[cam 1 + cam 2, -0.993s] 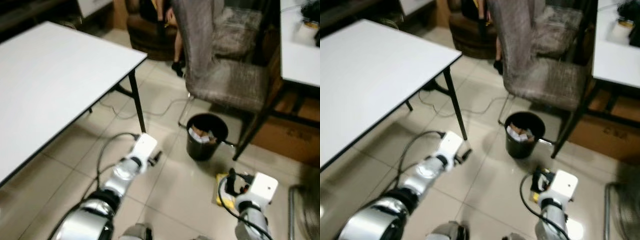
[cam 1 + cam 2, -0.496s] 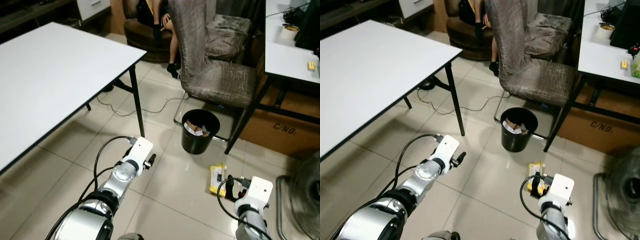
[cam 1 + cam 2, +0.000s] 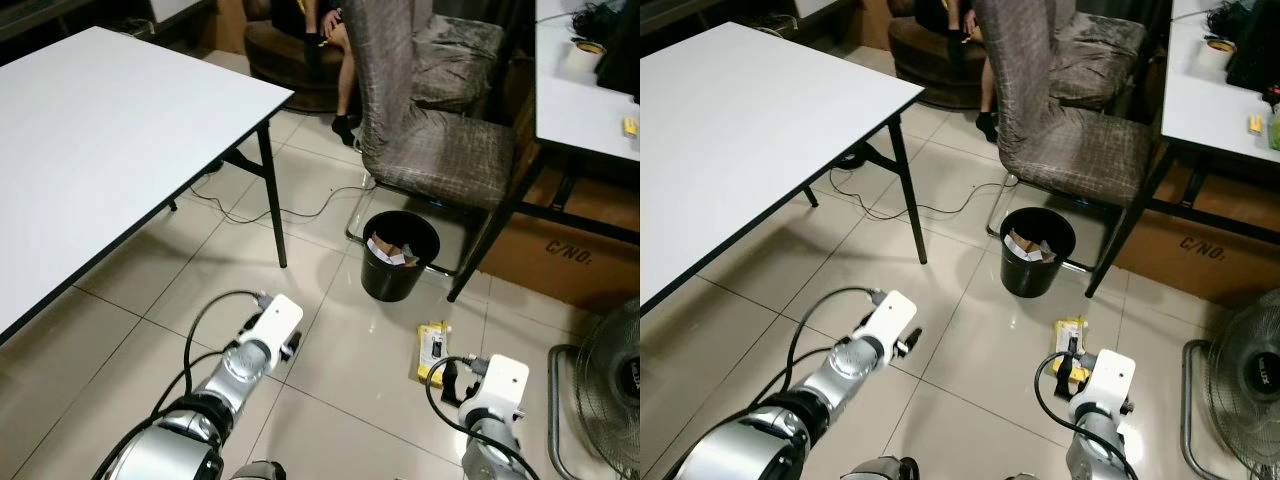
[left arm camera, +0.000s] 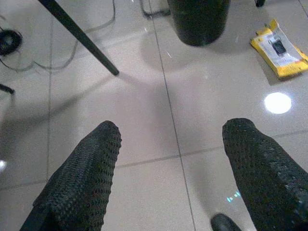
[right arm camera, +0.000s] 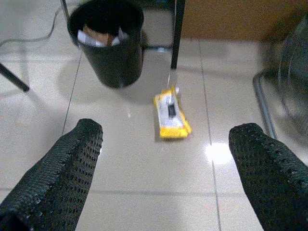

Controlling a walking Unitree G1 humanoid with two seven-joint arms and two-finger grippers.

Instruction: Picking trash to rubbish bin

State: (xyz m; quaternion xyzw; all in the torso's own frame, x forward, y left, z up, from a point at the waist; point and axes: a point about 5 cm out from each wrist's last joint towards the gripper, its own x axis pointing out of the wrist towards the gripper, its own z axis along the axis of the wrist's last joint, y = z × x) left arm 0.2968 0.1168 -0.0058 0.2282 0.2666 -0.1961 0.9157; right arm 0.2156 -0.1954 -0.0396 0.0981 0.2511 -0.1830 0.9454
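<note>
A flat yellow package (image 3: pixel 432 350) lies on the tiled floor, a little right of the black rubbish bin (image 3: pixel 399 256). The bin holds paper scraps and stands by the chair's leg. My right gripper (image 5: pixel 166 163) hangs low just short of the package, open and empty; the package (image 5: pixel 172 113) and the bin (image 5: pixel 108 45) lie ahead between its fingers. My left gripper (image 4: pixel 171 159) is also open and empty, low over bare tiles left of the bin, with the package (image 4: pixel 279 48) off to one side.
A white table (image 3: pixel 100 150) fills the left, its black leg (image 3: pixel 272 205) near the bin. A grey chair (image 3: pixel 430 130) stands behind the bin, with a cable (image 3: pixel 300 210) on the floor. A fan (image 3: pixel 610 370), a cardboard box (image 3: pixel 570 260) and a seated person (image 3: pixel 320 30) are around.
The whole view has shifted as the camera moved. The yellow package, earlier partly under my right gripper, now lies in plain sight just ahead of it. Both grippers stay open.
</note>
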